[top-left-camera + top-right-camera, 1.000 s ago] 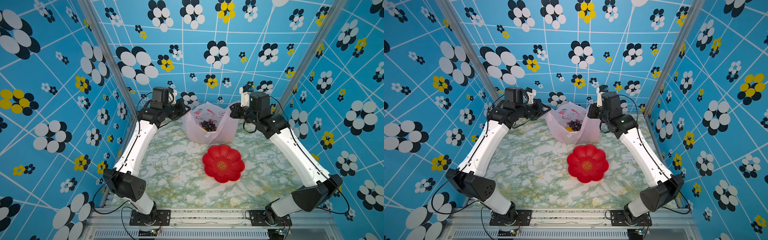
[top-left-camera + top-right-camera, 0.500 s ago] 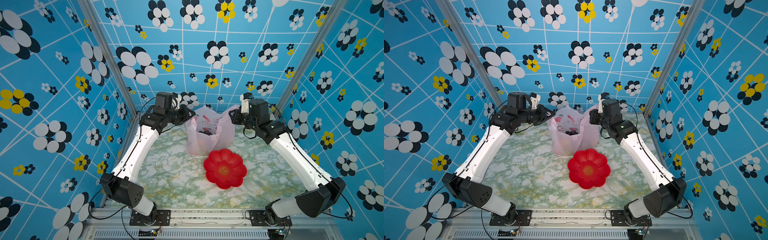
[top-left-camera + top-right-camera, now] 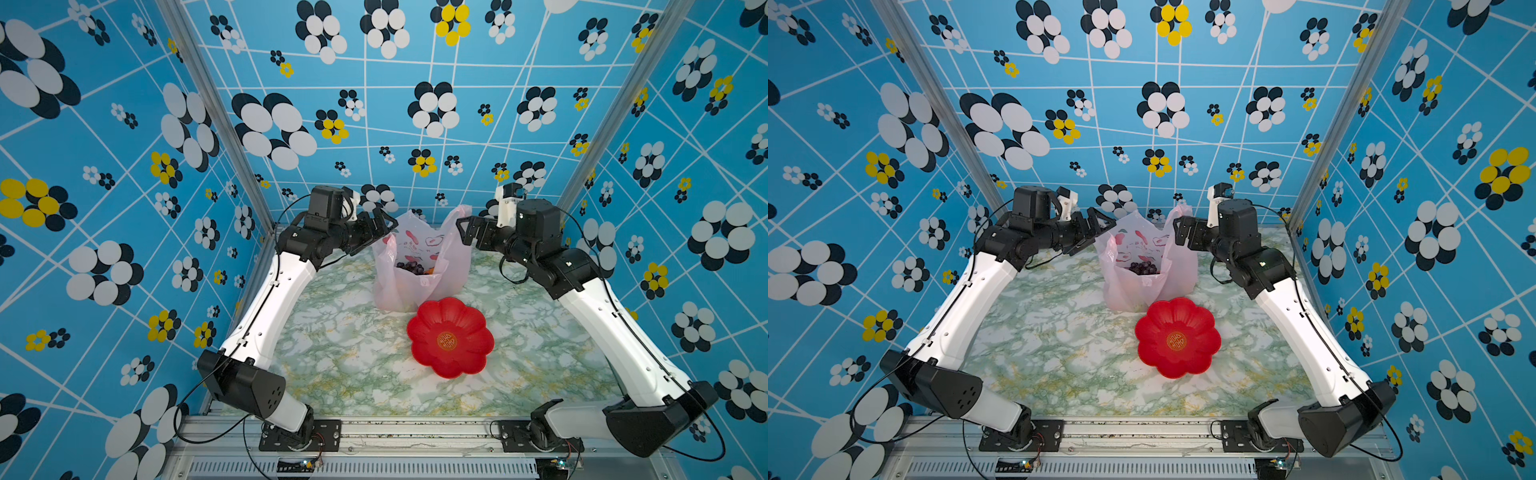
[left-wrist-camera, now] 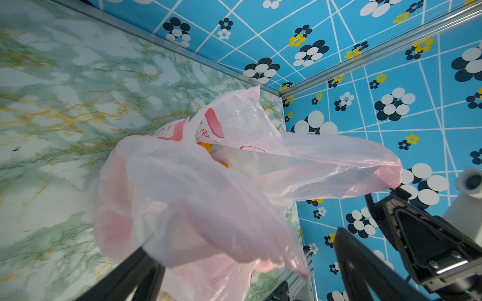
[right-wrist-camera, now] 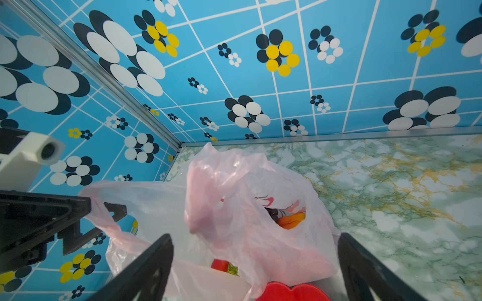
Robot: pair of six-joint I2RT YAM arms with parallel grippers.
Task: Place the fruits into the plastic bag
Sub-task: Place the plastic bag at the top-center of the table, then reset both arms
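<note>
Finishing up, you are hovering the left gripper (image 3: 380, 232) and right gripper (image 3: 464, 232), both gaping empty, beside the thin pink plastic bag (image 3: 415, 286) holding the small toy fruits (image 3: 411, 268). Next, you are likely withdrawing both arms without snagging it.

Bright even light, warped edges

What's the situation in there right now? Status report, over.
Both open: left gripper and right gripper, flanking plastic bag. Bag upright, grapes and orange fruit inside. Red dish empty, close in front of bag; nothing blocking.
</note>
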